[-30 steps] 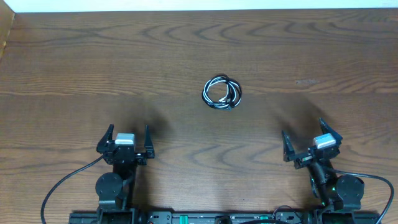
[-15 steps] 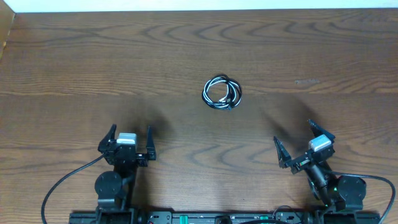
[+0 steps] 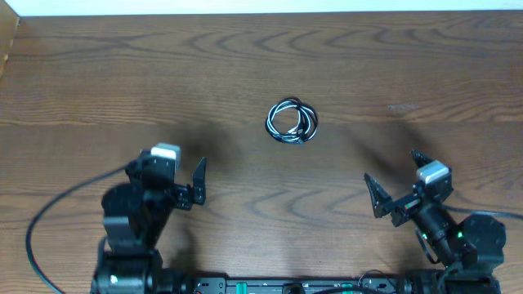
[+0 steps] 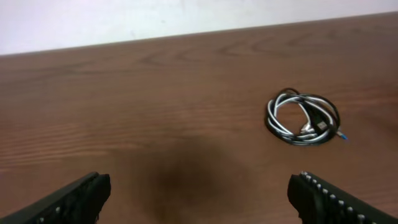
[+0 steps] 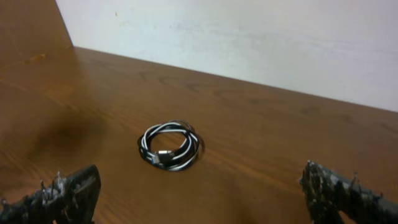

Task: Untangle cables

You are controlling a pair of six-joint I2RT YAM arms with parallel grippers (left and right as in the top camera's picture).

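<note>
The black and white cables (image 3: pixel 292 122) lie wound together in one small coil on the wooden table, past both arms. The coil shows in the left wrist view (image 4: pixel 303 117) at the right and in the right wrist view (image 5: pixel 170 146) left of centre, with small plug ends inside it. My left gripper (image 3: pixel 169 175) is open and empty, near the front left. My right gripper (image 3: pixel 397 184) is open and empty, near the front right. Both grippers are well short of the coil.
The wooden table (image 3: pixel 163 73) ends at a white wall at the far edge (image 3: pixel 261 6). Thick black arm wires (image 3: pixel 49 220) loop at the front left and front right. A raised wooden edge stands at the far left (image 5: pixel 31 25).
The left arm has risen and shifted forward. The right arm has turned and moved a little toward the coil. The coil has not moved.
</note>
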